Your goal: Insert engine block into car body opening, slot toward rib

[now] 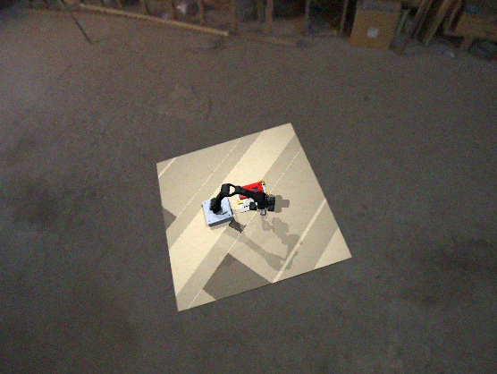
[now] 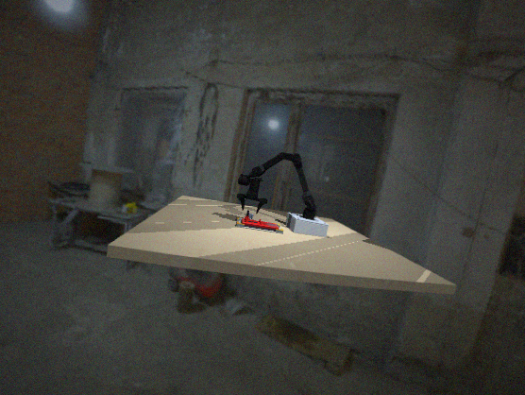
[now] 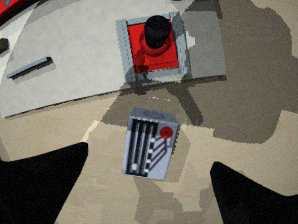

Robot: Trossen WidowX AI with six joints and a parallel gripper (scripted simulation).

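The grey engine block [image 3: 151,145] [image 1: 263,212] stands apart from the white board, just off its edge. In the wrist view its dark slots and a red round spot face the camera. My gripper [image 3: 152,160] [image 2: 251,211] is open and empty above it, with one fingertip to either side of the block in the wrist view. The red car body [image 1: 250,189] [image 2: 261,224] lies beside the white board; only a corner of it shows in the wrist view [image 3: 7,4]. I cannot make out its opening or the rib.
The white board [image 3: 75,55] [image 1: 244,206] carries a red square piece [image 3: 172,60] in a grey frame, with an upright black knob [image 3: 157,31], and a thin grey bar [image 3: 30,68]. The arm's pale base box [image 1: 217,216] [image 2: 309,228] is nearby. Shadows cross the table [image 1: 308,246].
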